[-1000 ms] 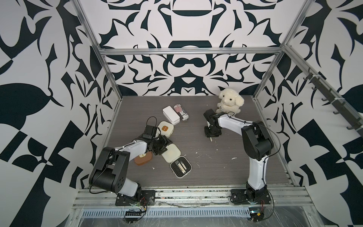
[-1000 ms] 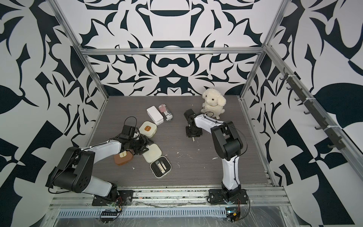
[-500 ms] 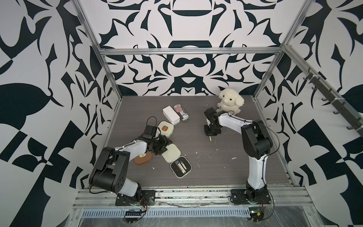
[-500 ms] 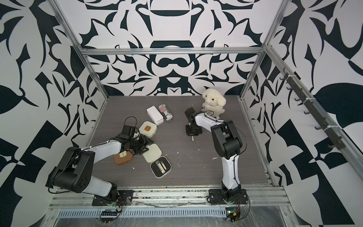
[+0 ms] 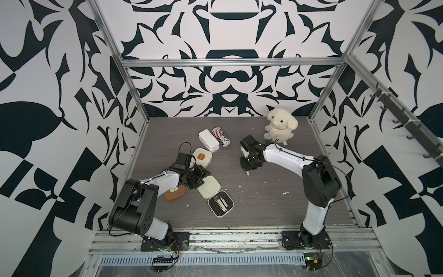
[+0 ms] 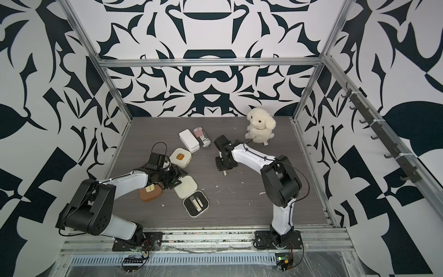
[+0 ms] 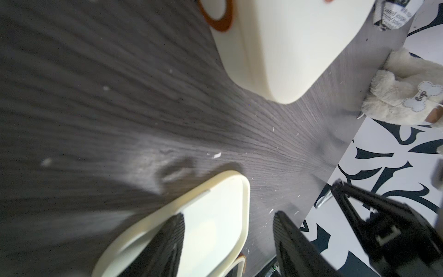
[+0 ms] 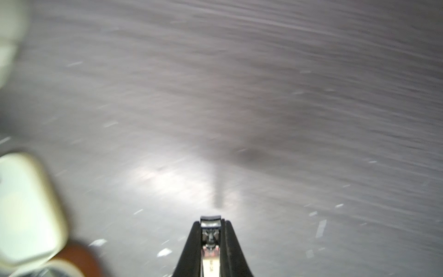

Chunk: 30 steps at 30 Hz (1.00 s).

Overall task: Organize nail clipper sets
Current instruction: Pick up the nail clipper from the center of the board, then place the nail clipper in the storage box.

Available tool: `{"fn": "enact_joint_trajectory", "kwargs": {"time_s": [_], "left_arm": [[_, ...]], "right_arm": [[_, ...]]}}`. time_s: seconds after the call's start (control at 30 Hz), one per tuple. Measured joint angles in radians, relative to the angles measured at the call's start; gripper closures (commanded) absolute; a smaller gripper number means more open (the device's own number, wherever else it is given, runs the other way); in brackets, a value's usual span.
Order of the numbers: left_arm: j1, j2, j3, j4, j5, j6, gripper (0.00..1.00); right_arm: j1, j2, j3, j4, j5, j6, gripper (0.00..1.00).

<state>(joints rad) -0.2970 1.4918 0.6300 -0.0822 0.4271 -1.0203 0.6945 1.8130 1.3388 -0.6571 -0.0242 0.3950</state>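
My right claw (image 8: 210, 223) is clamped on 1 small metal clipper (image 8: 210, 242), hanging over the table (image 5: 275, 206), well apart from the cases. My left claw (image 7: 227, 247) has its jaws apart, 1 finger (image 7: 167, 244) over the lid (image 5: 209, 187) of the open cream case (image 5: 214, 209), which holds 2 clippers (image 5: 224, 204). The brown case (image 5: 174, 193) and 2nd cream case (image 5: 202, 157) sit shut beside it.

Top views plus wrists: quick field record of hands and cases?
right hand: shut on metal clipper, over table
left hand: open, straddling lid edge of open cream case
open case contents: metal tools in black slots
closed cream case: just beyond left hand
tan-brown case: closed, partly hidden by left arm
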Motion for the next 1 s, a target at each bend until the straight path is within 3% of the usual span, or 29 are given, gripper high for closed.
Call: {"fn": "enact_joint_trajectory", "kwargs": {"time_s": [0.17,0.3,0.53,1.0], "left_arm": [[0.000,0.000,0.000,0.000,-0.001,0.000,0.36],[0.000,0.000,0.000,0.000,-0.002,0.000,0.36],[0.000,0.000,0.000,-0.001,-0.003,0.000,0.36],[0.000,-0.003,0.000,-0.005,-0.010,0.000,0.36]], "right_arm": [[0.211,-0.058,-0.052,0.071,0.034,0.031,0.89],[0.307,-0.066,-0.122,0.142,0.053,0.059,0.88],[0.368,-0.063,-0.192,0.230,0.075,0.077,0.89],[0.394,-0.044,-0.230,0.312,0.082,0.089,0.90]]}}
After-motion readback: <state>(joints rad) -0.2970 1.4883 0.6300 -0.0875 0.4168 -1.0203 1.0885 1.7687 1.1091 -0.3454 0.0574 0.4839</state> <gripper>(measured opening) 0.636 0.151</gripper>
